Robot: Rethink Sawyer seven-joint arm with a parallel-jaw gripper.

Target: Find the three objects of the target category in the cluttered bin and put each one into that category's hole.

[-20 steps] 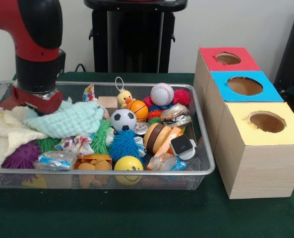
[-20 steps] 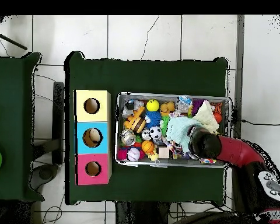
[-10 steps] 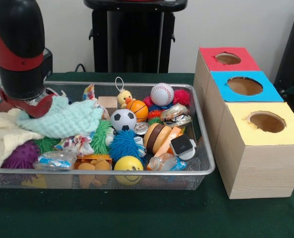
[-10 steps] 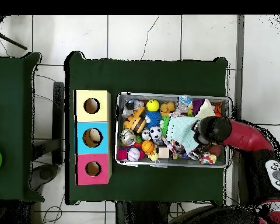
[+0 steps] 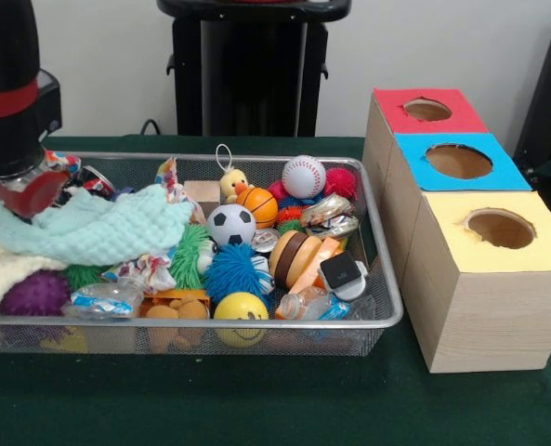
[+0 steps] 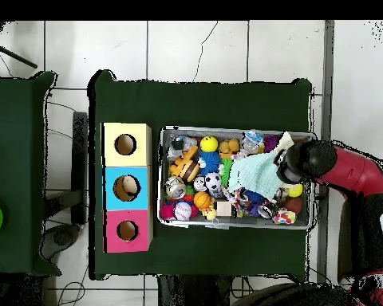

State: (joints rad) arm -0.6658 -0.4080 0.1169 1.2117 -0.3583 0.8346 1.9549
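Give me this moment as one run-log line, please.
gripper: on mint cloth, grip unclear | bottles: in bin | holes: none filled

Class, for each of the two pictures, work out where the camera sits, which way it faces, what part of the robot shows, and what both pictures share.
Front view: across the table, facing the robot; it sees the wire basket and three boxes; the arm's end shows top left, over a mint cloth.
Overhead view: above, looking straight down; the red arm enters from the right.
Shared: basket, cloth, boxes.
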